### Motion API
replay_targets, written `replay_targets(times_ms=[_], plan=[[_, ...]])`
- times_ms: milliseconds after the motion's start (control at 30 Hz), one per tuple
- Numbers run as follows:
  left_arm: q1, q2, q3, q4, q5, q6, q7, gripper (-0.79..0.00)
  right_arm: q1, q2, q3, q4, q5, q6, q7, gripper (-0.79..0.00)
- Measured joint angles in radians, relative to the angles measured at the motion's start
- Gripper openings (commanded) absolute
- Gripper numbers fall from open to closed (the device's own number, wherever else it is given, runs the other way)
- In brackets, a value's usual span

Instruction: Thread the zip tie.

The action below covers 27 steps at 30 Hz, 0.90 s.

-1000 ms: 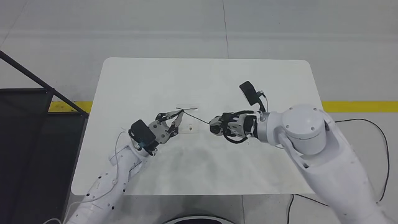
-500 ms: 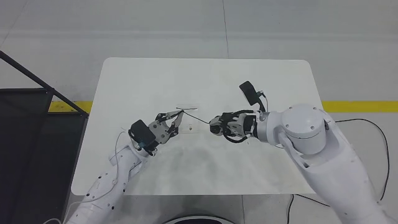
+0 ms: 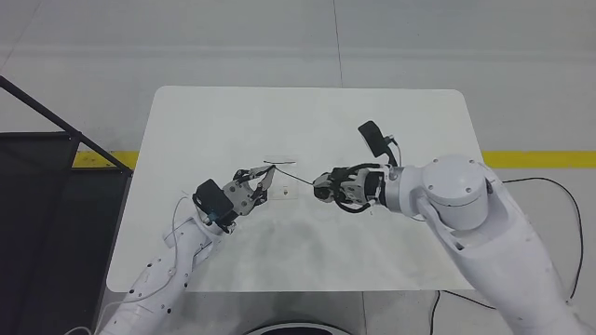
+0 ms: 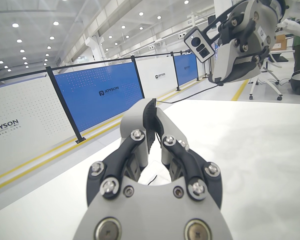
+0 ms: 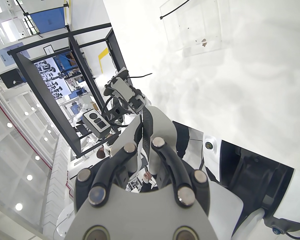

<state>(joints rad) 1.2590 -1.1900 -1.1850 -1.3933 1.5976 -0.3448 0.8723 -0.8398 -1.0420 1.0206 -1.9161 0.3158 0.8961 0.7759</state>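
A thin black zip tie [image 3: 296, 176] spans the short gap between my two grippers above the middle of the white table [image 3: 372, 121]. My left gripper [image 3: 267, 175] is shut on one end of it. In the left wrist view the pads [image 4: 150, 116] pinch the tie [image 4: 187, 97], which runs across to the tip of my right gripper [image 4: 218, 83]. My right gripper [image 3: 319, 186] is shut on the other end; in the right wrist view its fingertips [image 5: 143, 112] are pressed together, with the left gripper [image 5: 122, 93] just beyond them.
A clear plastic box [image 5: 190, 21] sits on the table below the gap between the grippers, with a second black zip tie [image 5: 181, 4] lying along its far edge [image 3: 279, 161]. The table's near edge lies close behind both arms.
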Motion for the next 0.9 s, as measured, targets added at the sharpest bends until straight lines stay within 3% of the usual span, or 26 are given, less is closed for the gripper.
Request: replay_targets(times_ms=[900], plan=[[-0.001,-0.001,0.013,0.004,0.006,0.001,-0.002,-0.785,-0.056,-0.004,0.030,-0.021,0.107,-0.090,-0.115,-0.785]])
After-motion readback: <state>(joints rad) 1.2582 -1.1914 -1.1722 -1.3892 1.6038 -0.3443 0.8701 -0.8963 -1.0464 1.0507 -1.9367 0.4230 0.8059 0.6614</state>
